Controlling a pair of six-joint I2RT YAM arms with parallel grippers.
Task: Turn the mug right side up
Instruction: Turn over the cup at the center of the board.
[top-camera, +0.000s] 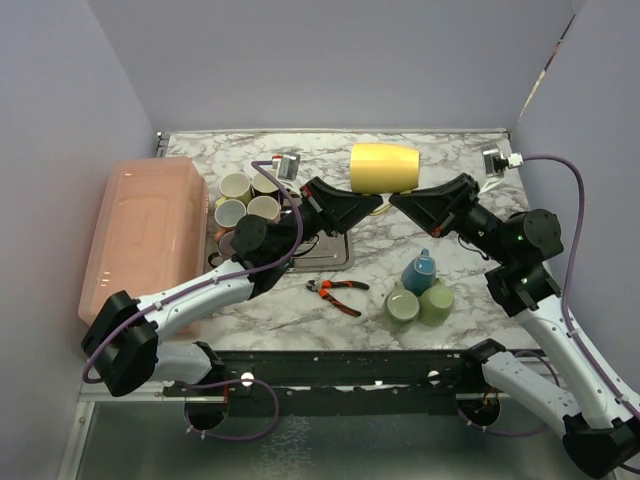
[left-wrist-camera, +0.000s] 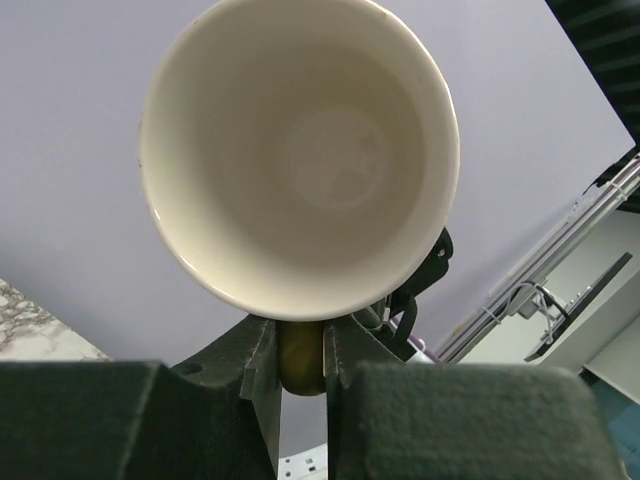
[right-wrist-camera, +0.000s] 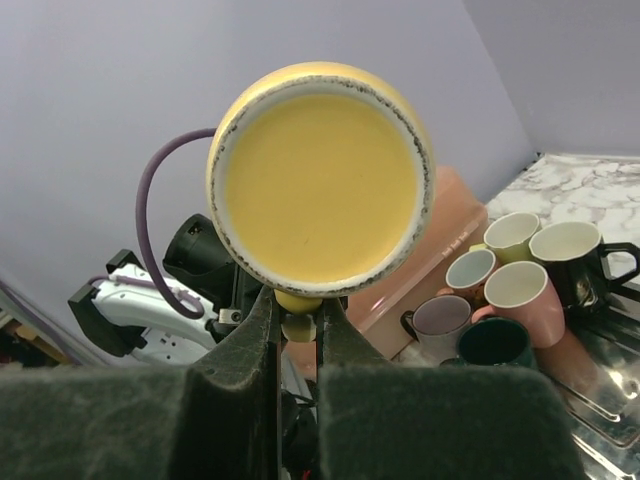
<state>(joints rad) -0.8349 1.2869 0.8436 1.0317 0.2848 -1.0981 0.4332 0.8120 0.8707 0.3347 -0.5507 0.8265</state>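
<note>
The left hand (left-wrist-camera: 300, 350) is pinched narrow on the curved handle of a big yellow mug (top-camera: 383, 168) with a white inside. The right hand (right-wrist-camera: 298, 325) is pinched narrow on that same handle from the other side. The two hands meet just under the yellow mug and hold it up above the grey and white marble table (top-camera: 460, 160). The mug lies on its side. Its open mouth faces the left arm, and its flat yellow bottom faces the right arm.

Left of the yellow mug sits a bunch of small cups (top-camera: 248, 198), cream and pink. Further left of it lies a long pink plastic box (top-camera: 140, 235). Closer to the arms than the mug lies a flat grey metal tray (top-camera: 330, 250), and closer still a pair of pliers with orange handles (top-camera: 337, 290). Also closer to the arms, a bit right of the yellow mug and well apart from it, a blue mug (top-camera: 420, 270) stands touching two green mugs (top-camera: 402, 306).
</note>
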